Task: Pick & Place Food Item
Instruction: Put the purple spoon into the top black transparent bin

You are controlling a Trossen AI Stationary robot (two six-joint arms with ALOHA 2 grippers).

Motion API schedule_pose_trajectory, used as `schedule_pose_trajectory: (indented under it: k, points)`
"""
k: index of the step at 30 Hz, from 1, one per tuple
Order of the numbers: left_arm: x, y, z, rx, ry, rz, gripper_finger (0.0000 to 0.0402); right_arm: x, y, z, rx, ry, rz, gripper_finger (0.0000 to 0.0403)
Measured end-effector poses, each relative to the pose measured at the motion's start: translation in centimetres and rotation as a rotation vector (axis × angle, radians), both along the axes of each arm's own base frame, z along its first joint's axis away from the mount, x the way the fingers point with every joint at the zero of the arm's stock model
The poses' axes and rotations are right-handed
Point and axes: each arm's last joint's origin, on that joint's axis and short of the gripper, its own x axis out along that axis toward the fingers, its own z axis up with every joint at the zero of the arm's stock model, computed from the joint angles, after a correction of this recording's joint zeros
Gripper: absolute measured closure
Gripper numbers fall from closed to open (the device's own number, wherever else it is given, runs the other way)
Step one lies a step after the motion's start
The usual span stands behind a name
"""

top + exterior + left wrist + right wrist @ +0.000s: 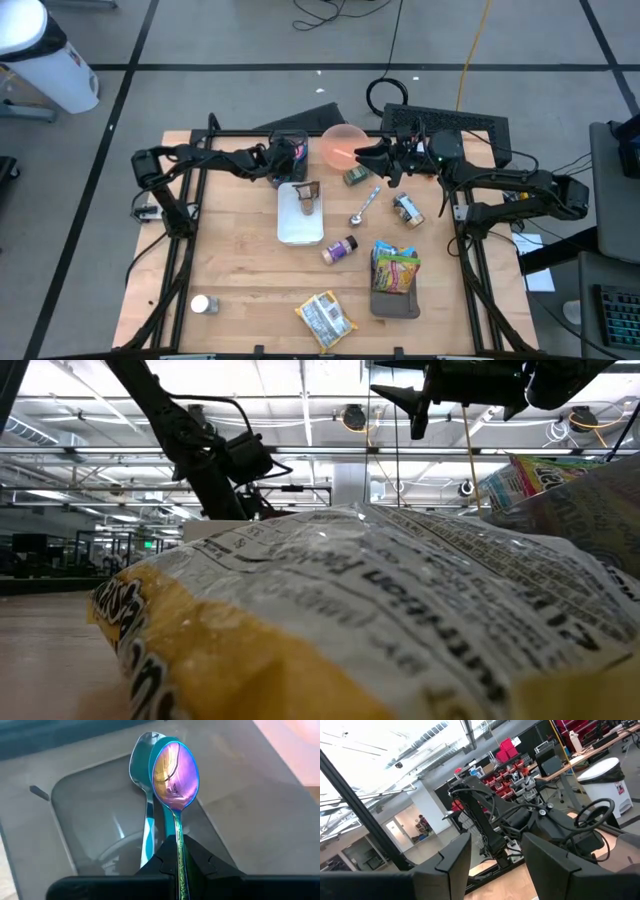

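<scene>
Your wooden bench (pixel 240 290) carries snack bags, cans and a white tray (pixel 298 222), with grey floor around it. Your left jaws (pixel 176 865) are clenched on an iridescent spoon (pixel 173 775), its bowl ahead of them. Your right jaws (pixel 362 154) hover released, tilted upward, over the pink bowl (pixel 340 140).

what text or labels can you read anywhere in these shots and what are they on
"Nutrition", upside down, on the yellow and white snack bag filling the low view.
Its smaller print: too blurred to read.
Colourful bag, cans and bottle in the high view: too small to read.
</scene>
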Motion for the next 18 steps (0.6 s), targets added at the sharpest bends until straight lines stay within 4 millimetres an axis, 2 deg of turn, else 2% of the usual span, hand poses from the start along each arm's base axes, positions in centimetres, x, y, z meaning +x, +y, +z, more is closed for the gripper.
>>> schedule_pose_trajectory:
  k: [10,18]
  points:
    - [-0.07,0.19,-0.34,-0.026,0.002,-0.01,0.0393,0.04,-0.02,-0.21,-0.002,0.021,-0.002,0.0234]
    - [-0.32,0.65,-0.36,-0.058,-0.017,-0.016,0.0355,0.04,-0.02,-0.21,-0.002,0.022,-0.002,0.0234]
